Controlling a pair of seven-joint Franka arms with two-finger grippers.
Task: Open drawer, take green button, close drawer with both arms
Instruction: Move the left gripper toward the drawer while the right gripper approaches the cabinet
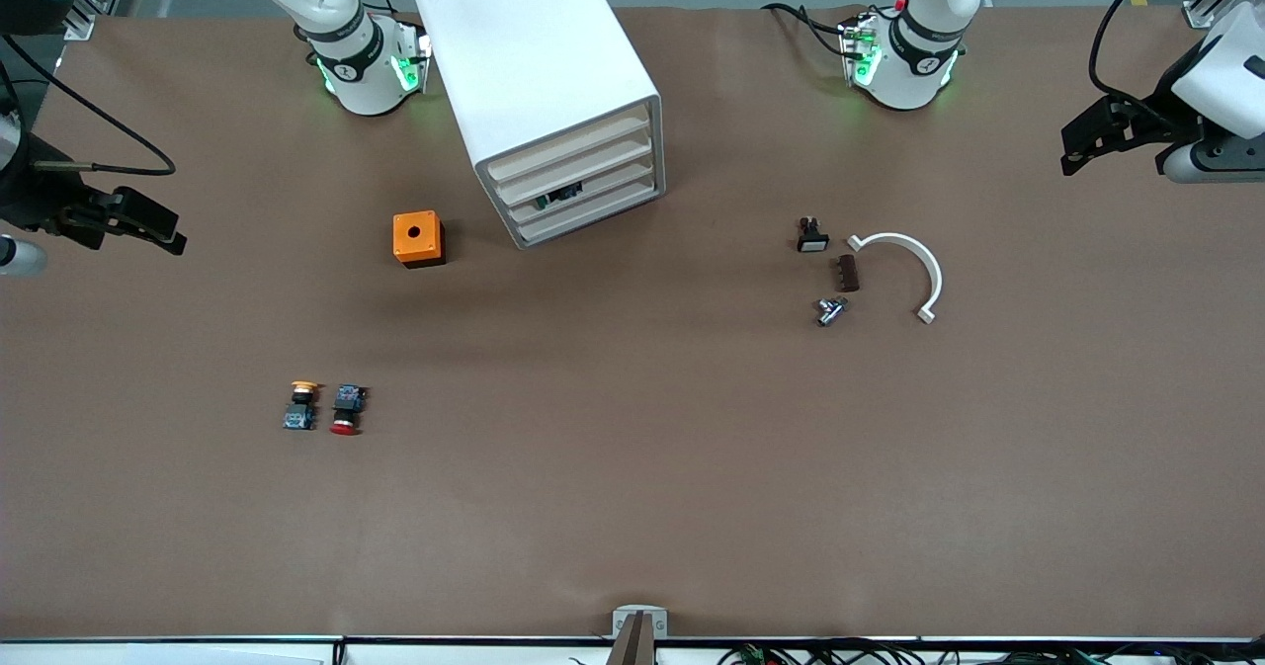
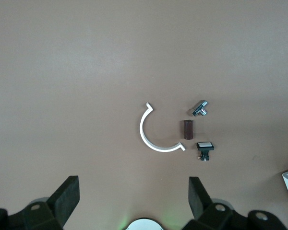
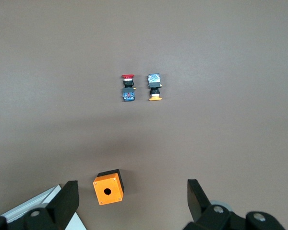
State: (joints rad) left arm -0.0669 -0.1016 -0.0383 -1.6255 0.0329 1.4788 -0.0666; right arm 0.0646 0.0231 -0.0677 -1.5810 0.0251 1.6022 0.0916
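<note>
The white cabinet [image 1: 539, 72] stands near the robots' bases with three stacked drawers, all pushed in. A small dark part [image 1: 558, 195] shows in the gap above the third drawer [image 1: 603, 192] from the top; I cannot tell whether it is the button. My left gripper [image 1: 1077, 149] hangs open in the air at the left arm's end of the table, its empty fingers [image 2: 67, 194] wide apart. My right gripper [image 1: 163, 230] hangs open at the right arm's end, above the orange box [image 3: 108, 188], with nothing between its fingers [image 3: 67, 199].
An orange box [image 1: 418, 238] with a round hole sits beside the cabinet. A yellow-capped button [image 1: 301, 404] and a red-capped button [image 1: 347, 410] lie nearer the camera. Toward the left arm's end lie a white arc [image 1: 914, 265], a brown block [image 1: 848, 273], a metal part [image 1: 830, 310] and a white-capped switch [image 1: 811, 236].
</note>
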